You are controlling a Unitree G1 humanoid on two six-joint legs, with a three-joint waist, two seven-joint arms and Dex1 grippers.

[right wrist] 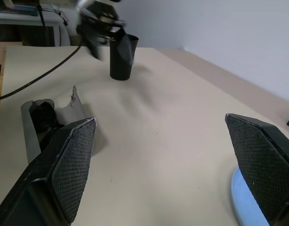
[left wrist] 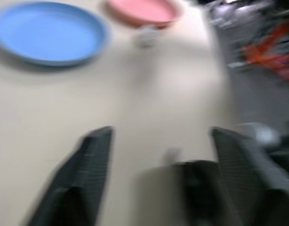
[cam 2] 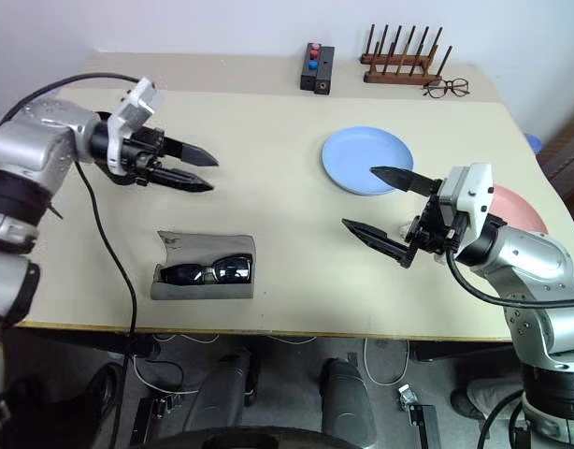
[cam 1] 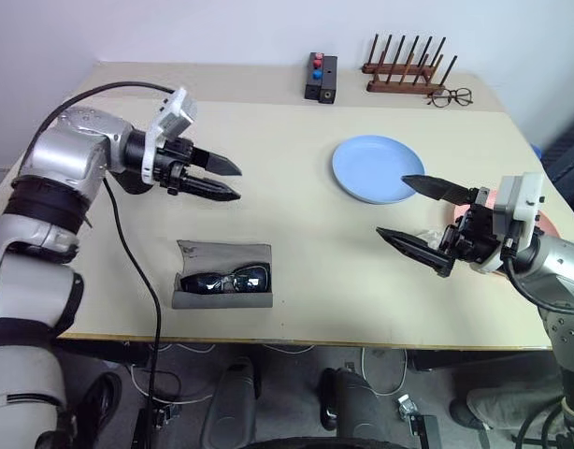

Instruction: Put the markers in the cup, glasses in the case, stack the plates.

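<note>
A wooden peg rack (cam 1: pixel 406 67) stands at the table's (cam 1: pixel 268 159) far edge; black block with red and blue knobs (cam 1: pixel 321 77) left of it; clear-lens spectacles (cam 1: pixel 450 96) just right of it.

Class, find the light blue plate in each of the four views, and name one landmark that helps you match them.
Left eye view: light blue plate, right of centre.
Right eye view: upper centre-right.
Left wrist view: top left corner.
Right wrist view: a sliver at the lower right edge.
Shared landmark: the beige table.
</note>
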